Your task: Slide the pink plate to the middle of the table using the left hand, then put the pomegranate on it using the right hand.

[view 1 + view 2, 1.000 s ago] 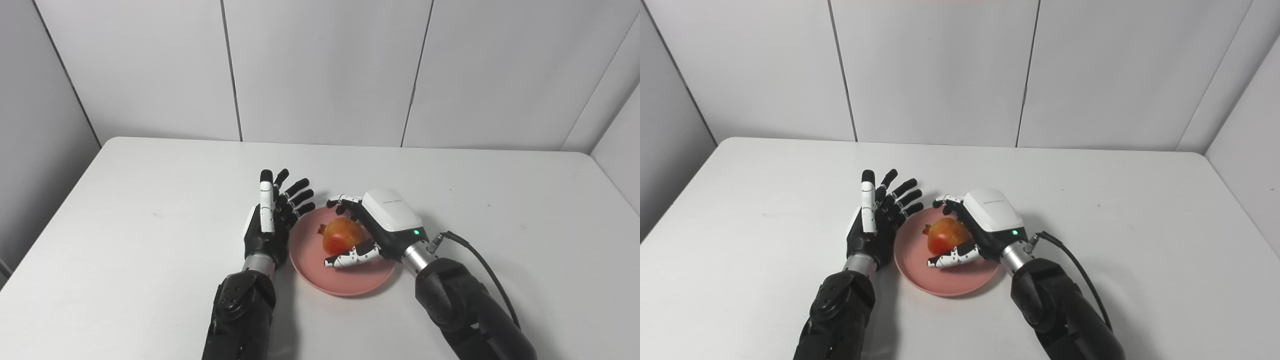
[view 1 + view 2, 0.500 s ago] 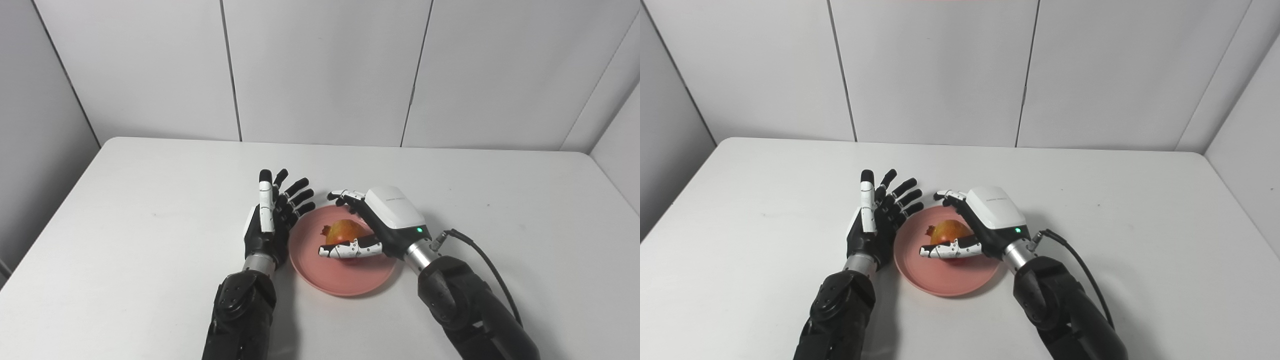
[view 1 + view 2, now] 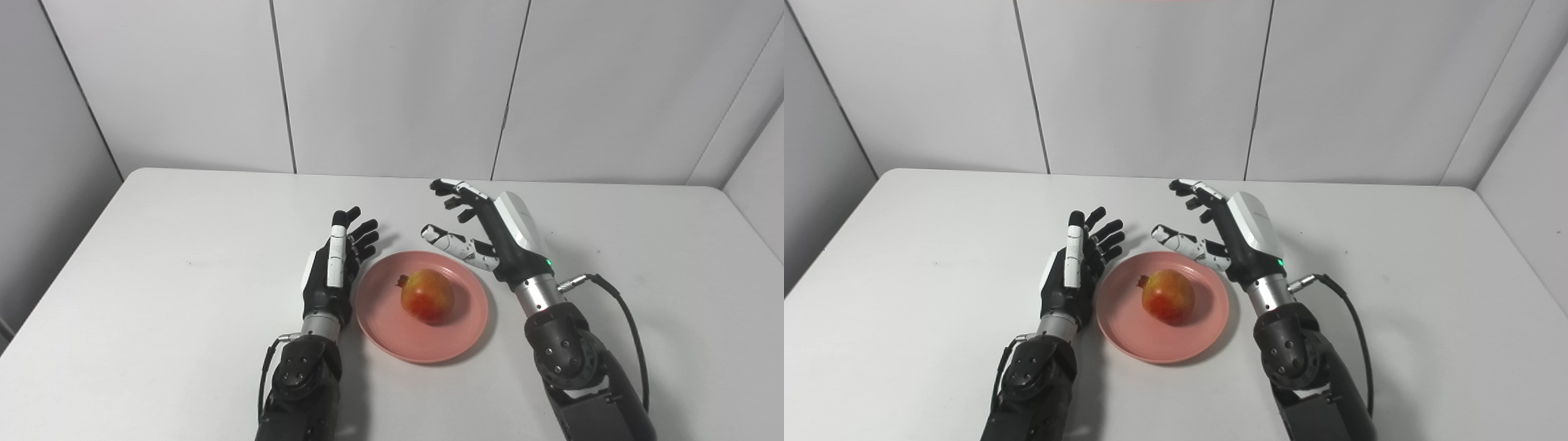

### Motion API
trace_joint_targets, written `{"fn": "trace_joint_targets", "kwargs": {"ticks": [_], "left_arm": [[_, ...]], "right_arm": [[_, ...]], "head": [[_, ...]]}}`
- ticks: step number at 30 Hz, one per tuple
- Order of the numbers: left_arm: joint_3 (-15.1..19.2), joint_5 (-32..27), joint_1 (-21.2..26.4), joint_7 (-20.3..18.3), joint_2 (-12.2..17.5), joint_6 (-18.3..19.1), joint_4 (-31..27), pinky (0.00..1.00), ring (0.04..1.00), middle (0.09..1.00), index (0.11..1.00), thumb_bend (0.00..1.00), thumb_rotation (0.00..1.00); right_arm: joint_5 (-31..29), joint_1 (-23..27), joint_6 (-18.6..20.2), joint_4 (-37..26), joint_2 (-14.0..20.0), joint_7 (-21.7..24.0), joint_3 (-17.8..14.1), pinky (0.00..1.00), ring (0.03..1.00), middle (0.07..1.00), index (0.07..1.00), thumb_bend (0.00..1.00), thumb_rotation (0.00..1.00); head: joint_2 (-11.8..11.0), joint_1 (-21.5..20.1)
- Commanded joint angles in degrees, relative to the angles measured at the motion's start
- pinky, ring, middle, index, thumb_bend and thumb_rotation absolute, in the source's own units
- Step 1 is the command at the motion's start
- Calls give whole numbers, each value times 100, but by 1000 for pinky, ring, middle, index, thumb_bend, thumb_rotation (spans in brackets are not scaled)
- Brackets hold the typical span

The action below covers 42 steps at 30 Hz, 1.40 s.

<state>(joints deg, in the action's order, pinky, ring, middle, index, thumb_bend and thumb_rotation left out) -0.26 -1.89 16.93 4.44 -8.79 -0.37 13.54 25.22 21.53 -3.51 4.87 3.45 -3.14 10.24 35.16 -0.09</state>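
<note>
Resting on pink plate (image 3: 456,334), pomegranate (image 3: 428,296), crown pointing upper-left.

left robot hand (image 3: 331,269): fingers spread, upright | right robot hand (image 3: 490,236): fingers spread, raised

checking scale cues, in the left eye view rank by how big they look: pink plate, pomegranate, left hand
1. pink plate, widest
2. left hand, long but narrower
3. pomegranate, smallest, sitting on the plate

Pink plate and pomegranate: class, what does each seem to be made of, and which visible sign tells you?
Pink plate: probably plastic, matte; even colour, thin raised rim, no glaze shine. Pomegranate: smooth red-yellow skin with a crown tip; real fruit or replica cannot be told.
</note>
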Motion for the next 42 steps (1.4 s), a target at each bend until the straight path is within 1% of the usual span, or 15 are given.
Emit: {"fn": "trace_joint_targets", "kwargs": {"ticks": [1, 3, 5, 7, 8, 11, 14, 17, 20, 22, 25, 28, 31, 35, 42], "left_arm": [[-126, 512, 191, 212, 143, -770, 30, 958, 920, 892, 891, 731, 999], [-167, 781, 220, 361, 220, -1028, 145, 990, 964, 924, 913, 727, 1000], [-189, 1007, 248, 499, 282, -1165, 219, 998, 988, 957, 944, 739, 1000], [-200, 1211, 266, 625, 324, -1192, 230, 1000, 997, 979, 966, 758, 1000], [-208, 1308, 273, 680, 345, -1179, 221, 1000, 994, 987, 977, 770, 1000], [-211, 1434, 282, 729, 388, -1029, 156, 1000, 999, 999, 996, 791, 1000], [-178, 1436, 307, 646, 423, -597, 107, 1000, 1000, 1000, 1000, 822, 1000], [-174, 1362, 314, 543, 437, -199, 63, 1000, 1000, 1000, 1000, 880, 1000], [-187, 1263, 301, 469, 431, -23, 11, 1000, 1000, 1000, 1000, 876, 1000], [-178, 1126, 288, 379, 417, 29, -14, 1000, 1000, 1000, 1000, 864, 1000], [-158, 1021, 287, 330, 400, 127, -20, 1000, 1000, 1000, 1000, 869, 1000], [-143, 940, 288, 326, 379, 216, -17, 1000, 1000, 1000, 1000, 849, 1000], [-157, 890, 279, 320, 373, 209, 1, 1000, 1000, 1000, 1000, 814, 1000], [-167, 888, 267, 324, 353, 237, -20, 1000, 1000, 1000, 1000, 795, 1000], [-185, 899, 240, 363, 311, 288, -89, 1000, 1000, 1000, 1000, 824, 1000]], "right_arm": [[-531, 104, -716, 210, -183, -462, -351, 707, 754, 769, 726, 832, 997], [-894, 94, -902, 466, -361, -614, -605, 727, 765, 774, 733, 798, 1000], [-1342, 96, -914, 643, -526, -629, -855, 745, 781, 788, 760, 768, 1000], [-1872, 98, -717, 717, -672, -520, -1085, 769, 807, 808, 782, 772, 1000], [-2086, 97, -593, 730, -724, -471, -1169, 798, 830, 828, 797, 798, 1000], [-2437, 100, -421, 806, -761, -360, -1281, 856, 867, 868, 845, 837, 1000], [-2631, 83, -343, 932, -778, -331, -1335, 873, 870, 872, 869, 829, 1000], [-2691, 44, -291, 1043, -765, -330, -1327, 893, 882, 875, 896, 818, 1000], [-2901, 0, -242, 1121, -792, -268, -1372, 907, 890, 877, 909, 809, 1000], [-3073, -24, -179, 1185, -795, -196, -1402, 945, 920, 898, 927, 797, 1000], [-3039, -61, -80, 1234, -738, -148, -1344, 951, 926, 903, 930, 790, 1000], [-2833, -108, -17, 1271, -622, -85, -1206, 995, 941, 910, 908, 798, 1000], [-2689, -160, -31, 1308, -520, -21, -1081, 1000, 948, 913, 884, 841, 1000], [-2643, -191, 88, 1275, -501, -27, -1050, 1000, 964, 922, 891, 841, 1000], [-2431, -195, 110, 1269, -423, -11, -960, 1000, 988, 941, 912, 859, 1000]], "head": [[-8, 1], [-5, -1], [1, -9], [4, -22], [10, -40], [14, -48], [25, -42], [39, -27], [66, -33], [78, -39], [85, -52], [85, -52], [85, -52], [88, -50], [101, -44]]}}
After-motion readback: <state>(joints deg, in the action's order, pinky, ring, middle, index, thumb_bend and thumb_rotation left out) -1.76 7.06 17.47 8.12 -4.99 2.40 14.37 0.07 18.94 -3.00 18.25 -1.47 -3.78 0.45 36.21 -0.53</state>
